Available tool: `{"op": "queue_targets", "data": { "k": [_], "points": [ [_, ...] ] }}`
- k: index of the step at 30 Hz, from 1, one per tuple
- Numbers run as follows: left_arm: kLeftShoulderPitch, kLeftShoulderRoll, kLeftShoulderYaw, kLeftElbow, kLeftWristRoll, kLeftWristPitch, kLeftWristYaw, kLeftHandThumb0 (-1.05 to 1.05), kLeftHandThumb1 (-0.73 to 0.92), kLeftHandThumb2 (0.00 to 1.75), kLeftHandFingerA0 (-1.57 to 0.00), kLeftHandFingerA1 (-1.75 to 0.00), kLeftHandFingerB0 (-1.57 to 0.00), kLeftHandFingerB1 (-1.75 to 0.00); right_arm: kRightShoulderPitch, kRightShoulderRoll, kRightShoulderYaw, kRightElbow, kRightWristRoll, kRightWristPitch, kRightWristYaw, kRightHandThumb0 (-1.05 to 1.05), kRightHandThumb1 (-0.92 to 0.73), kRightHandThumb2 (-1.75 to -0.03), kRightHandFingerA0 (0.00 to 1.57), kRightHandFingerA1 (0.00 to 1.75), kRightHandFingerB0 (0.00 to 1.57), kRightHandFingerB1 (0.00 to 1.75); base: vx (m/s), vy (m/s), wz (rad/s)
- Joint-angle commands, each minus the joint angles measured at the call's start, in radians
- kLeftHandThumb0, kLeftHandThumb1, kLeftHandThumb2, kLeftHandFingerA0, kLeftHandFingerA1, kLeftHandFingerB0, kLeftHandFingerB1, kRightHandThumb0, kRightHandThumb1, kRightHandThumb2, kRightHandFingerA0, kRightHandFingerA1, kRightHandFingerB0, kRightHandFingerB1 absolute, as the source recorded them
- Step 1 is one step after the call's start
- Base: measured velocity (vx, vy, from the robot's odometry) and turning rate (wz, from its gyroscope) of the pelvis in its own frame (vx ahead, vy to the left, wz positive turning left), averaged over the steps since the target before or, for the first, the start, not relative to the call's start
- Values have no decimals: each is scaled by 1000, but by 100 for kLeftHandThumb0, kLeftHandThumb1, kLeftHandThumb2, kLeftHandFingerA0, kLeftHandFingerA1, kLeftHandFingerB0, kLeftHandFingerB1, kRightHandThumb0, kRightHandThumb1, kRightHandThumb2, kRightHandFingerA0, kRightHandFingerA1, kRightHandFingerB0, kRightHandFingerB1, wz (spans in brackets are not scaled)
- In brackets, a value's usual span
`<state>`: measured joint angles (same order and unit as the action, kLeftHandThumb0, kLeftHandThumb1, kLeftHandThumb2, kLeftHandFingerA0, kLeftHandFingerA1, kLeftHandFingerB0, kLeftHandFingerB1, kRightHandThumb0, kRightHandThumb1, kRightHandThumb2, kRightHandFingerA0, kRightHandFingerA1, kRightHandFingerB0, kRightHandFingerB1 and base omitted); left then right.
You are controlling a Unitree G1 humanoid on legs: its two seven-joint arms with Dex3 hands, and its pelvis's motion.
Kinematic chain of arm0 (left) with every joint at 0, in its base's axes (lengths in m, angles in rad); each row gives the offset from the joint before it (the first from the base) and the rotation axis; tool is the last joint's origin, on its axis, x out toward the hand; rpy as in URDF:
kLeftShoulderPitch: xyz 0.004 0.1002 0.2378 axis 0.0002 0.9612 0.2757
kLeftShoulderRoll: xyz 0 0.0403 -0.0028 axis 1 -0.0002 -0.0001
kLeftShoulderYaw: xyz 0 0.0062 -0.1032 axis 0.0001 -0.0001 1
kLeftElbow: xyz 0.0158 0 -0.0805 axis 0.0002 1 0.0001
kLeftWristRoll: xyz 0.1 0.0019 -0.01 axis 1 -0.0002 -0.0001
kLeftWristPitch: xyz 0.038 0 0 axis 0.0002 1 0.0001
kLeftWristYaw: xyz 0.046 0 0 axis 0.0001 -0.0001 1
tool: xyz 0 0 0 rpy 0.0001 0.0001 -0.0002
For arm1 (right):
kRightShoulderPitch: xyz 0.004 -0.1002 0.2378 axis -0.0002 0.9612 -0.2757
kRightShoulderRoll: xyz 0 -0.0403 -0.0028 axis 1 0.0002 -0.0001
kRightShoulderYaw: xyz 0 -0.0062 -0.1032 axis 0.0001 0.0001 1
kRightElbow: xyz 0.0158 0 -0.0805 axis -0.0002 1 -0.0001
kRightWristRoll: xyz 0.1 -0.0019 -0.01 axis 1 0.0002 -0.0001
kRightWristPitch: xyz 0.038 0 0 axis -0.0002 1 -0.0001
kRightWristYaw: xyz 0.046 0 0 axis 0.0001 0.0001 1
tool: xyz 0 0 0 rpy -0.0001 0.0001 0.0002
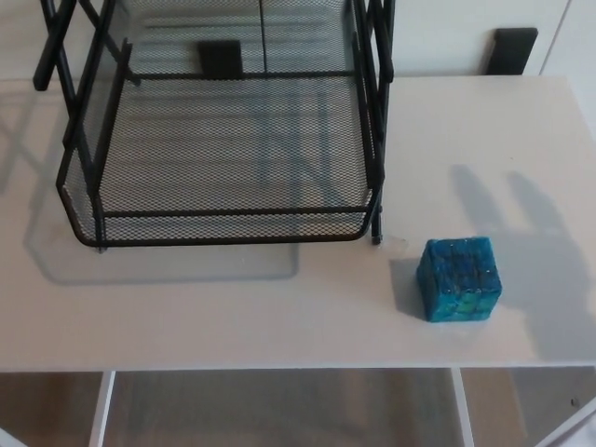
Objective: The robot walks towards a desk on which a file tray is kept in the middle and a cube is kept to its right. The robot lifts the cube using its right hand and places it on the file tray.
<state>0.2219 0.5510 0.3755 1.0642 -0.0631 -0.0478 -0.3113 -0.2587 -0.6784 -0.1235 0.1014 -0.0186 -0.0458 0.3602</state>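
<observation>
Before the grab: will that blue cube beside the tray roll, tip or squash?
The cube sits flat on the desk with squared faces, so it probably won't roll or tip. Its edges look crisp, so it is likely stiff, not squashy. Weight cannot be judged from here.

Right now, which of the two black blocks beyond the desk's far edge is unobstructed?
The right black block, in plain view past the desk; the left black block shows only through the mesh of the file tray.

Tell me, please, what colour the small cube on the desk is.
The small gridded cube is blue with green patches; head view.
</observation>
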Motion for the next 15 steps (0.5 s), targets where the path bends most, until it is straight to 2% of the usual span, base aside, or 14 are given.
{"op": "queue_targets", "data": {
  "k": [1, 2, 3, 4, 5, 7, 8, 9, 10, 11, 15],
  "points": [
    [25, 28, 1, 4, -19, -21, -29, -104, 60, 116, -10, -74, -7, -66, -128, -40, 340, -100, -241, 188, 250, -89, -51, -85, 0, 11, 0, 0, 0, 0, 0],
    [27, 28, -2, -6, -18, -20, -32, -104, 60, 116, -10, -74, -7, -66, -135, -32, 356, -87, -244, 182, 246, -89, -51, -85, 0, 11, 0, 0, 0, 0, 0],
    [24, 29, -8, -8, -11, -11, -24, -102, 79, 64, -11, -90, 0, -77, -149, -29, 388, -87, -267, 194, 250, -93, -53, -87, 0, 7, 0, 1, 0, 0, 0],
    [14, 31, -16, 9, -2, -24, -19, -102, 80, 65, -11, -89, 0, -77, -162, -25, 414, -89, -283, 204, 256, -93, -53, -86, 0, 5, 0, 1, 0, 0, 0],
    [24, 29, -26, -2, 7, -41, -18, -105, 81, 64, -16, -94, 0, -80, -179, -9, 449, -76, -304, 202, 255, -89, -50, -85, 0, 10, 0, 8, 0, 0, 0],
    [27, 32, -37, -13, 15, -32, -19, -105, 82, 62, -16, -94, -2, -81, -196, -2, 479, -73, -313, 214, 251, -83, -47, -85, 0, 15, 0, 14, 0, 0, 0],
    [29, 30, -33, -18, 10, -26, -21, -104, 80, 65, -14, -93, 0, -79, -202, 5, 492, -74, -318, 224, 252, -73, -52, -56, 0, 17, 0, 19, 0, 0, 0],
    [32, 30, -31, -31, 4, -14, -25, -104, 80, 67, -15, -92, 0, -77, -217, 13, 521, -83, -333, 243, 256, -72, -52, -56, 0, 18, 0, 17, 0, 0, 0],
    [34, 32, -32, -30, 4, -12, -28, -100, 81, 66, -10, -86, 0, -70, -224, 17, 534, -86, -329, 256, 262, -80, -45, -81, 0, 10, 0, 12, 0, 0, 0],
    [32, 34, -35, -17, 8, -22, -27, -101, 84, 64, -15, -88, 0, -71, -229, 18, 544, -89, -324, 264, 267, -85, -48, -81, 0, 7, 0, 5, 0, 0, 0],
    [31, 35, -35, 1, -1, -22, -32, -102, 83, 64, -12, -86, 0, -71, -223, 22, 581, -99, -318, 272, 267, -84, -47, -83, 0, 8, 0, 8, 0, 0, 0]
  ]
}}
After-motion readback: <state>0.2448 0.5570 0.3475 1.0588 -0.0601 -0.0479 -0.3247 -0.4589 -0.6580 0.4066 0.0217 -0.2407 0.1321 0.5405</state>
